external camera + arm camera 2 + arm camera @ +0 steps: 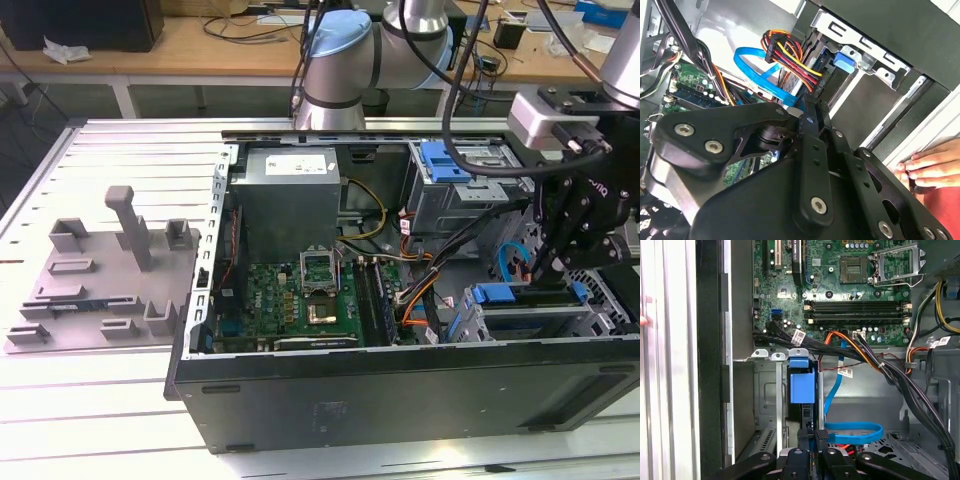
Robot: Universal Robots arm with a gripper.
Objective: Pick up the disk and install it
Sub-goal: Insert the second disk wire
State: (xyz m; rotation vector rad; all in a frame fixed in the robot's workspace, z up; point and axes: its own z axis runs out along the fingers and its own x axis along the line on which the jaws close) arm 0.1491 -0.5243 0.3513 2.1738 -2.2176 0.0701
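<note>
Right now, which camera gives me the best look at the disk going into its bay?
The first wrist view: the disk sits centred, its blue carrier standing edge-on in the metal bay just beyond the gripper. The second wrist view shows the blue end past the gripper body. In the exterior view it is held in the gripper.

The computer case (400, 390) lay open on the surface (100, 410). A fixture plate (100, 280) stood at the exterior view's left of it. The hand (560, 262) was inside the case at the exterior view's right, above the drive bay (530, 315).
</note>
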